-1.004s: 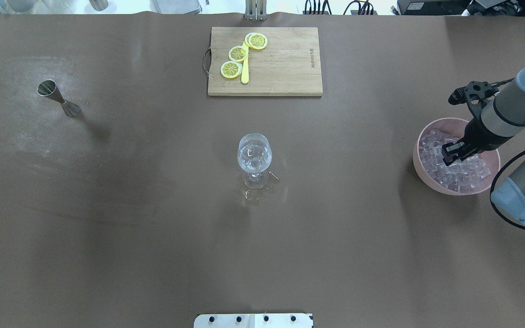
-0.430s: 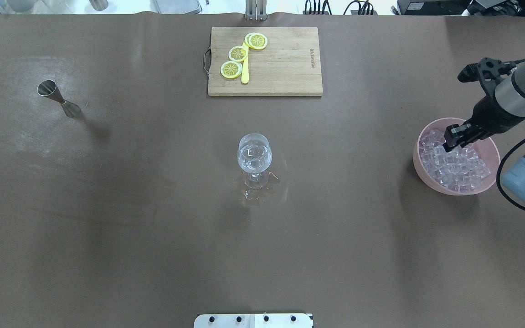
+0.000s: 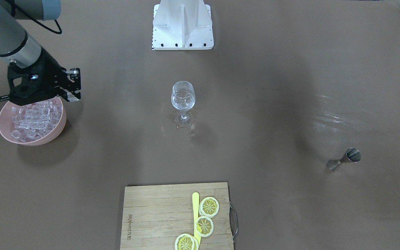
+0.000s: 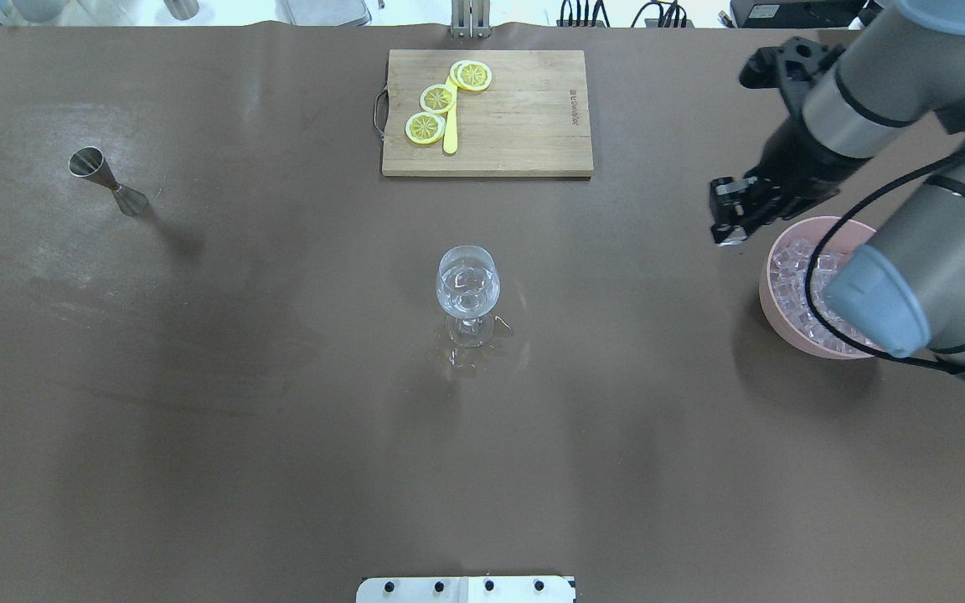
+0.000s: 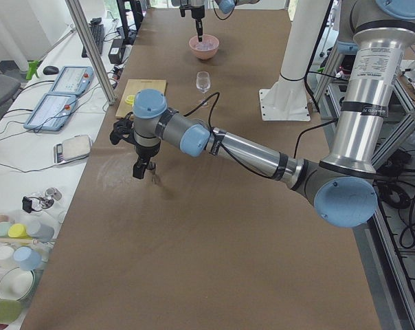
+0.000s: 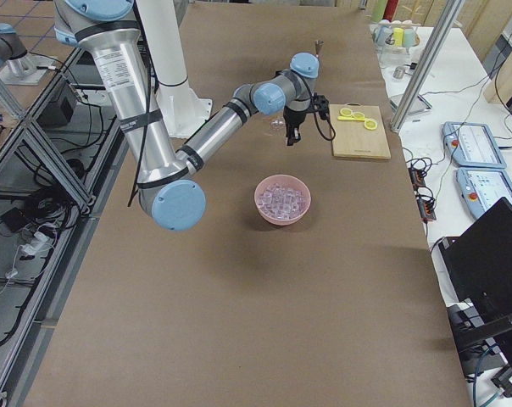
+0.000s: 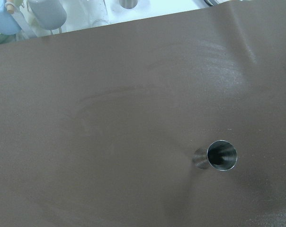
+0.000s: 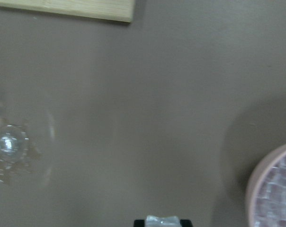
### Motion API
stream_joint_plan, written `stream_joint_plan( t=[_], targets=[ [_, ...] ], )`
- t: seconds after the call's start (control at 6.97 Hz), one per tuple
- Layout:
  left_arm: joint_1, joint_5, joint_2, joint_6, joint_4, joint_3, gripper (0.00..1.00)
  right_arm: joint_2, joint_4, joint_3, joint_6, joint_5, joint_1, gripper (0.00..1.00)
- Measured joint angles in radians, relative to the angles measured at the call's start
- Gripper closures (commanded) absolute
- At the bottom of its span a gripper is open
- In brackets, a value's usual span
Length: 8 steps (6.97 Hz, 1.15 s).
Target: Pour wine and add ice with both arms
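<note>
My right gripper (image 4: pixel 727 224) hangs just past the far-left rim of the pink bowl (image 4: pixel 769 261) of ice (image 4: pixel 792 276). It is shut on one ice cube (image 8: pixel 162 221), seen between its black fingers in the right wrist view. It also shows in the front view (image 3: pixel 76 85). The wine glass (image 4: pixel 467 283) stands upright mid-table with clear liquid inside. My left gripper (image 5: pixel 140 167) shows only in the exterior left view, over the steel jigger (image 7: pixel 222 155). I cannot tell whether it is open or shut.
A wooden cutting board (image 4: pixel 524 126) with lemon slices (image 4: pixel 437 99) and a yellow knife lies at the far edge. The jigger (image 4: pixel 107 180) stands at the left. Glittering bits lie around the glass's foot (image 4: pixel 470 352). The white pedestal (image 3: pixel 182 24) is at the near edge.
My right gripper has risen out of the ice bowl and moved left and away from me, past the bowl's rim. The glass, jigger and board have not moved.
</note>
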Motion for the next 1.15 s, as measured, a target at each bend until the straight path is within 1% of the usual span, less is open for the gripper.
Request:
stream_joint_plan(
  t=[0.29, 0.57, 0.72, 0.86, 1.0, 1.15],
  targets=[
    [-0.017, -0.003, 0.026, 0.017, -0.001, 0.011, 0.03, 0.194, -0.01, -0.038, 0.253, -0.079, -0.123, 1.0],
    [-0.025, -0.003, 0.028, 0.02, 0.0, 0.024, 0.03, 0.351, -0.008, -0.151, 0.395, -0.138, -0.201, 1.0],
    [-0.026, -0.002, 0.026, 0.02, 0.0, 0.026, 0.03, 0.4, 0.011, -0.212, 0.425, -0.159, -0.223, 1.0],
    [-0.027, -0.001, 0.024, 0.017, -0.001, 0.026, 0.03, 0.421, 0.041, -0.253, 0.441, -0.168, -0.234, 1.0],
    [-0.028, -0.001, 0.022, 0.013, -0.001, 0.026, 0.03, 0.428, 0.059, -0.274, 0.449, -0.171, -0.245, 0.92],
    [-0.028, 0.001, 0.02, 0.011, -0.001, 0.026, 0.03, 0.427, 0.067, -0.28, 0.453, -0.172, -0.255, 0.4]
  ],
)
